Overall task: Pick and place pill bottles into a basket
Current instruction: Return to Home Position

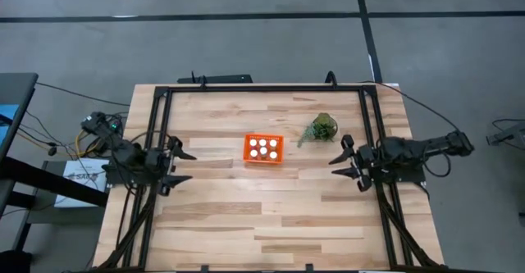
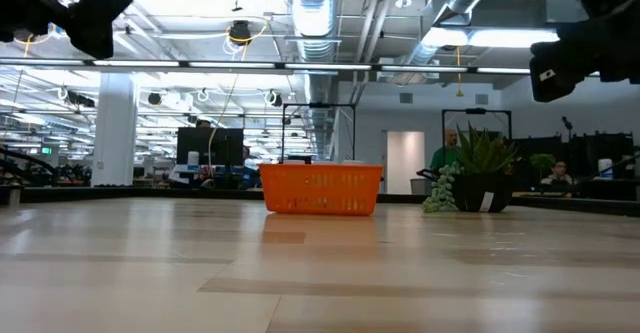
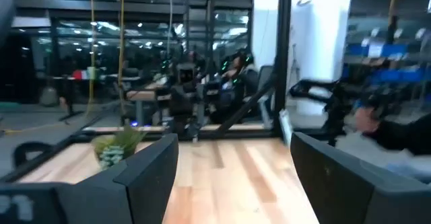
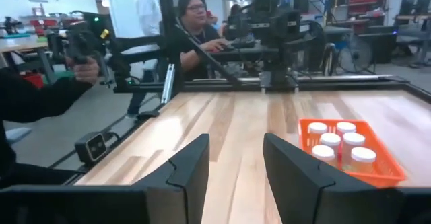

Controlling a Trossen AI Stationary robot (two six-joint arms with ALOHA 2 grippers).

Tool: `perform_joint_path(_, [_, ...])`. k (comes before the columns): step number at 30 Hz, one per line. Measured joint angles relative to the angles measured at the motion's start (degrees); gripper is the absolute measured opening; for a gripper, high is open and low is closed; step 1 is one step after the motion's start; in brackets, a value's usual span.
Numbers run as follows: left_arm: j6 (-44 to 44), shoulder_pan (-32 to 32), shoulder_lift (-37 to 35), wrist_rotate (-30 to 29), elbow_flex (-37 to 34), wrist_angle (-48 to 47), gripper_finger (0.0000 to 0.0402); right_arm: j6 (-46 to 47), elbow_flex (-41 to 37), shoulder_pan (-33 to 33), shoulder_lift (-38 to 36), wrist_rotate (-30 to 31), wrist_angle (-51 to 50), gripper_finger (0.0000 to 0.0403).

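Note:
The orange basket point(image 1: 263, 149) stands on the table's middle, its bottom on the wood; it also shows in the low view point(image 2: 320, 189) and the right wrist view point(image 4: 350, 150). Several white-capped pill bottles point(image 1: 263, 148) stand upright inside it, plain in the right wrist view point(image 4: 340, 143). My left gripper point(image 1: 187, 166) is open and empty at the table's left edge, raised above the wood. My right gripper point(image 1: 338, 162) is open and empty at the table's right edge, also raised. Both point level across the table.
A small potted green plant point(image 1: 321, 129) stands just right of and behind the basket; it also shows in the low view point(image 2: 478, 173). A black frame point(image 1: 262, 88) runs round the table. People sit and stand beyond the table point(image 4: 195, 22).

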Motion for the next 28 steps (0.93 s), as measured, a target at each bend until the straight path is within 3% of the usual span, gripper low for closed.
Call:
perform_joint_path(10, [0.65,5.72,0.23,3.62,0.02,-5.43,0.0277,0.31,0.01,-10.26,1.27,-12.47,1.85,0.0128])
perform_joint_path(21, [-2.53,13.72,0.23,8.62,0.0,-8.63,0.0277,0.33,0.02,-25.34,10.24,-26.32,2.99,0.0119])
perform_joint_path(28, [-2.6,15.52,0.23,7.27,0.01,-8.76,0.0277,0.62,0.17,-33.26,9.48,-28.63,2.88,0.0119])
